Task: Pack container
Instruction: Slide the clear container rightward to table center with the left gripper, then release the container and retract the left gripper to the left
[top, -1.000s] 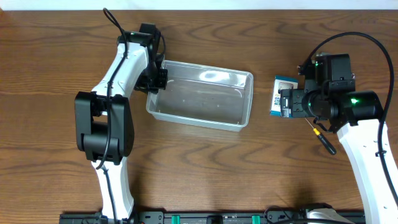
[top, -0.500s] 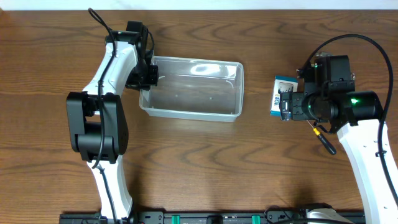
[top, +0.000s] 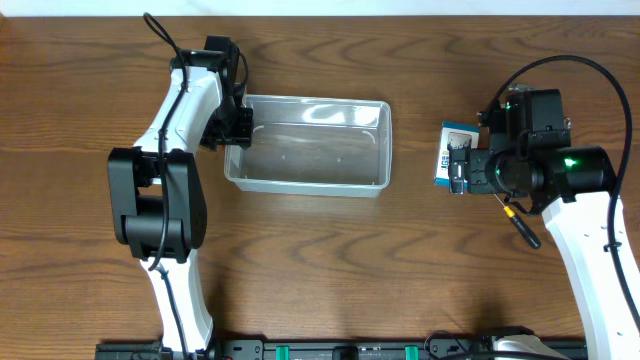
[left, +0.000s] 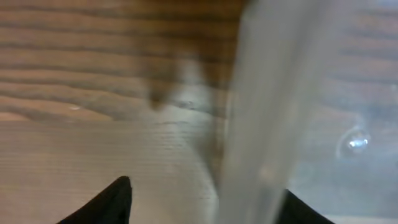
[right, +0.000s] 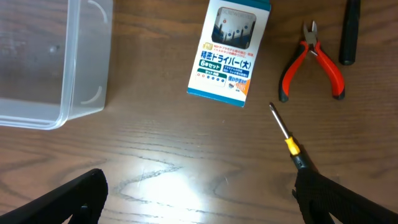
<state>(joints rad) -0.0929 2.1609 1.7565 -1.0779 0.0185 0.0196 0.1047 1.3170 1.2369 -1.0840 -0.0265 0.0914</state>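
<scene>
Both arms reach out over the table, jaws apart on each.
The left arm (top: 185, 110) rises from 7 o'clock toward 11 o'clock, its wrist bent so the left gripper (top: 238, 125) points straight down, black fingertips (left: 118, 196) parted. The right arm (top: 590, 240) climbs from 5 o'clock toward 3 o'clock. The right gripper (top: 458, 168) faces 9 o'clock, its fingers spread wide.

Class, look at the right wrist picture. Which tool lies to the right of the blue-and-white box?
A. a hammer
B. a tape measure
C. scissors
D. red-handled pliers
D: in the right wrist view the red-handled pliers lie to the right of the blue-and-white box, apart from it, with their tips pointing to the top of the picture.
</scene>
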